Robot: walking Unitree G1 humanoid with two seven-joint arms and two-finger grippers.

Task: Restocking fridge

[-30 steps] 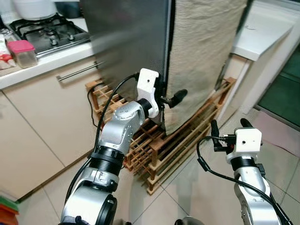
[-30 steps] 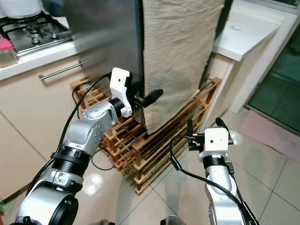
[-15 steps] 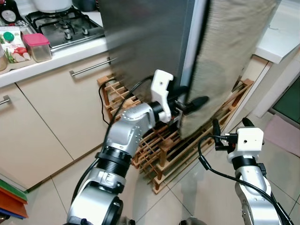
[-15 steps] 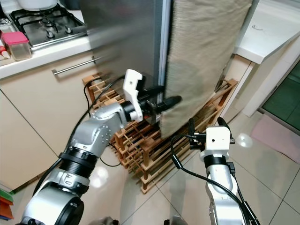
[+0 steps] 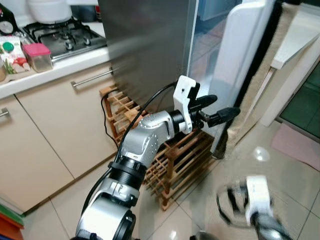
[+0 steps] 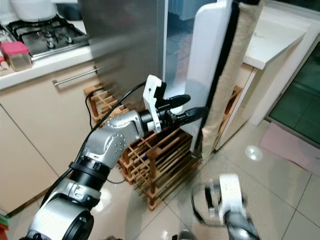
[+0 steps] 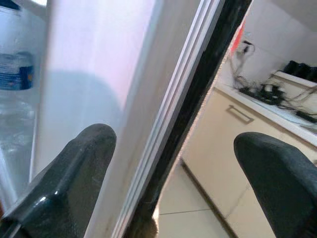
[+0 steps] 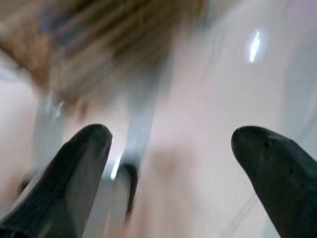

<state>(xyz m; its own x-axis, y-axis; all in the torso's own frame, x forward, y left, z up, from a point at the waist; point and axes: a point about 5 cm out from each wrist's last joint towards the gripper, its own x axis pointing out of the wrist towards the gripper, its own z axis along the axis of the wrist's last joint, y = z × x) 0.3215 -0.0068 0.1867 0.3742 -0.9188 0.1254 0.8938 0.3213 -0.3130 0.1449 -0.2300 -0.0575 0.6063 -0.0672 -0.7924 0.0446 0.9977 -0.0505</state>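
Observation:
The steel fridge point(image 5: 145, 45) stands ahead with its door point(image 5: 245, 60) swung open, white inner face toward me and a beige cloth point(image 6: 235, 75) hanging on its outer side. My left gripper point(image 5: 216, 107) is open at the door's free edge. In the left wrist view the door's black seal point(image 7: 198, 114) runs between the two fingers point(image 7: 74, 173), and a water bottle point(image 7: 15, 74) shows inside the fridge. My right gripper point(image 5: 247, 197) is low near the floor, blurred by motion, with its fingers point(image 8: 74, 168) apart and nothing between them.
A wooden rack point(image 5: 175, 160) stands on the floor beside the fridge, below my left arm. To the left is a counter with a gas hob point(image 5: 60, 35), a pink-lidded box point(image 5: 37, 55) and cupboard fronts. A white tabletop point(image 5: 295, 35) is at right. Glossy tile floor point(image 5: 280, 165) lies beyond.
The fridge door has swung open, turning its white inside toward me, and the left gripper moved right with its edge. The right arm has dropped lower and blurred.

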